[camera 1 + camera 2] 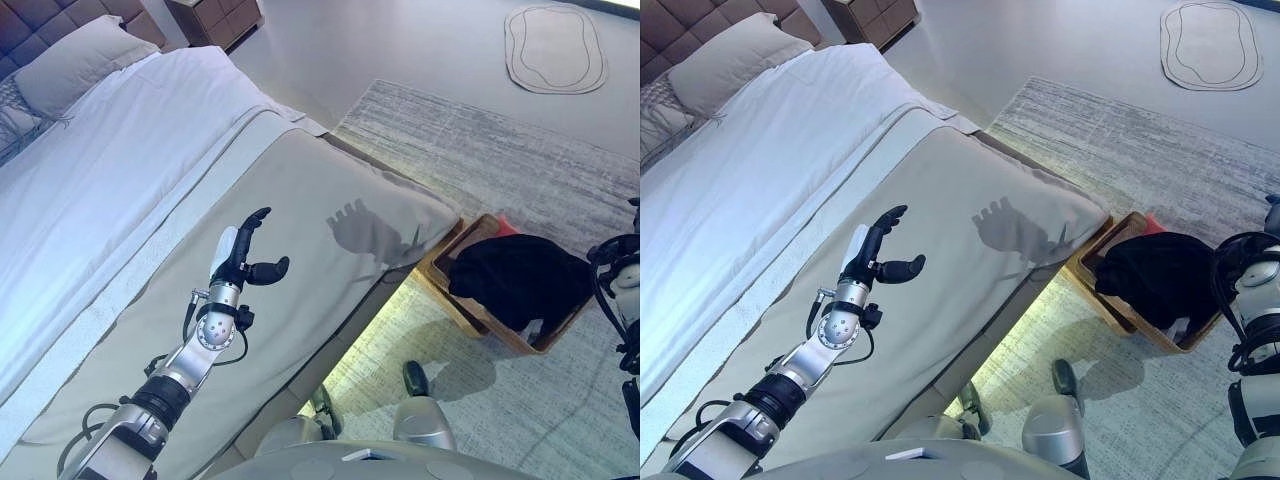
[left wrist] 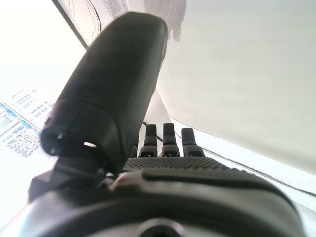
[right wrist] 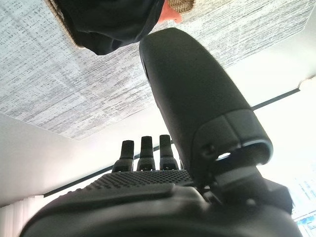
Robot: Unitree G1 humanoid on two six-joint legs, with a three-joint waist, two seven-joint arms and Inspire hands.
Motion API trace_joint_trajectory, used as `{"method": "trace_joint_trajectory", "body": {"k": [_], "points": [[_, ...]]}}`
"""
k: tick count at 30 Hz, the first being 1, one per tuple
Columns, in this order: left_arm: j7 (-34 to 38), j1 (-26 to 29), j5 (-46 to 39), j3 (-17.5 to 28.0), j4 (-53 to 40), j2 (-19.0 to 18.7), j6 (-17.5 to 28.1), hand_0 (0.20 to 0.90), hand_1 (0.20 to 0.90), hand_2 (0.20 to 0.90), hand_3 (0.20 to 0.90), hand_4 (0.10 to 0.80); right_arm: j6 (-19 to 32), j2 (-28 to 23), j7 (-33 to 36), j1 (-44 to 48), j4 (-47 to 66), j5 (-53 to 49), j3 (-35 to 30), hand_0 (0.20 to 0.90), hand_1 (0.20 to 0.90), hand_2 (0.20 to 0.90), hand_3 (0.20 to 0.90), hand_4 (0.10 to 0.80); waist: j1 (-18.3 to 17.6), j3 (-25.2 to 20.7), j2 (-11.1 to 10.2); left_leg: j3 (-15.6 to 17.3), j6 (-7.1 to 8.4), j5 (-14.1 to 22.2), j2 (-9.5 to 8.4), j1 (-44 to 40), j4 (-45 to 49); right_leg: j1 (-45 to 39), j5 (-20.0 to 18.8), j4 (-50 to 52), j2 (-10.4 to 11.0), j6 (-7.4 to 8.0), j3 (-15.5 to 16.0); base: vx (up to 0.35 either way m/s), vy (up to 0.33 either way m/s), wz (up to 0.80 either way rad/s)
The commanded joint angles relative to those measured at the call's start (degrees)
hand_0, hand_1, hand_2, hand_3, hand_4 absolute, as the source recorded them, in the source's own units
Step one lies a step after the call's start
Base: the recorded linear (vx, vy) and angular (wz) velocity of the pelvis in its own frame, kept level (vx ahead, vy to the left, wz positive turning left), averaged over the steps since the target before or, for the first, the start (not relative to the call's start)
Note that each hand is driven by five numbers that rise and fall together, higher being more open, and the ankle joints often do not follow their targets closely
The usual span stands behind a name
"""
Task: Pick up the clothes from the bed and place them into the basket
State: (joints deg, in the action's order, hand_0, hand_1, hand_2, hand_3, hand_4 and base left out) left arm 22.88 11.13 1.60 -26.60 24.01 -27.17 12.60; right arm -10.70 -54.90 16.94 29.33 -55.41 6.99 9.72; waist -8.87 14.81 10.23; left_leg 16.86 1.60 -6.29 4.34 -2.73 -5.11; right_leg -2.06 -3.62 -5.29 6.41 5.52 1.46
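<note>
A wicker basket (image 1: 497,338) stands on the rug by the bed's foot corner. Black clothes (image 1: 520,280) fill it, and an orange-red piece (image 1: 507,226) shows at its far edge. My left hand (image 1: 243,258) hovers over the bed's beige cover (image 1: 320,190); its fingers are straight, its thumb stands out, and it holds nothing. It also shows in the left wrist view (image 2: 168,143). My right hand (image 3: 143,153) is open and empty, held above the rug with the basket's black clothes (image 3: 108,24) past it.
The bed has a white sheet (image 1: 120,150) and a pillow (image 1: 70,65) at its head. A grey patterned rug (image 1: 500,150) lies beside the bed. A small oval mat (image 1: 555,45) and a wooden cabinet (image 1: 215,15) stand further off.
</note>
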Motion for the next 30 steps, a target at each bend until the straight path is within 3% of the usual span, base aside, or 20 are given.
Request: {"method": "trace_joint_trajectory", "body": {"k": [1, 12, 19, 30], "points": [[1.91, 2.39, -0.68, 2.81, -2.47, -1.41, 3.58, 0.900, 0.900, 0.900, 0.900, 0.800, 1.70, -3.47, 1.95, 4.13, 3.06, 2.55, 0.69, 0.900, 0.900, 0.900, 0.900, 0.800, 2.11, -3.83, -5.65, -1.25, 3.40, 8.02, 1.83, -5.99, 0.11, 0.64, 0.77, 0.29, -1.09, -1.50, 1.75, 0.004, -0.008, 0.09], [1.71, 0.23, 0.83, 4.76, 0.39, -1.53, 3.45, 0.900, 0.900, 0.900, 0.900, 0.800, 3.72, 2.19, 4.31, 2.35, 7.02, 0.19, 0.78, 0.900, 0.900, 0.900, 0.900, 0.800, 4.49, -6.34, -8.21, -3.05, 3.18, 7.51, 2.46, -6.16, 0.11, -1.00, 0.92, 0.29, -1.09, -1.66, 3.42, 0.008, -0.004, 0.05], [2.78, -1.53, 3.63, 5.23, 0.22, -1.26, 3.20, 0.900, 0.900, 0.900, 0.900, 0.800, 5.41, 11.98, 10.59, -0.39, 14.63, -1.48, 3.13, 0.900, 0.900, 0.900, 0.900, 0.800, 6.76, -6.84, -9.31, -4.62, 2.68, 7.58, 2.59, -5.60, 0.11, -1.92, 1.36, 0.29, -0.56, -1.70, 5.25, -0.017, 0.002, 0.11], [2.71, -8.14, 4.22, 7.12, 3.44, 0.77, 5.48, 0.900, 0.900, 0.900, 0.900, 0.800, 11.49, 20.34, 15.53, -9.97, 22.74, 7.80, 6.17, 0.900, 0.900, 0.900, 0.900, 0.800, 9.37, -8.47, -9.35, -7.31, 2.06, 7.73, 2.35, -4.58, 0.11, -3.34, 2.74, 0.29, 0.03, -1.54, 7.93, 0.007, 0.021, 0.16]]}}
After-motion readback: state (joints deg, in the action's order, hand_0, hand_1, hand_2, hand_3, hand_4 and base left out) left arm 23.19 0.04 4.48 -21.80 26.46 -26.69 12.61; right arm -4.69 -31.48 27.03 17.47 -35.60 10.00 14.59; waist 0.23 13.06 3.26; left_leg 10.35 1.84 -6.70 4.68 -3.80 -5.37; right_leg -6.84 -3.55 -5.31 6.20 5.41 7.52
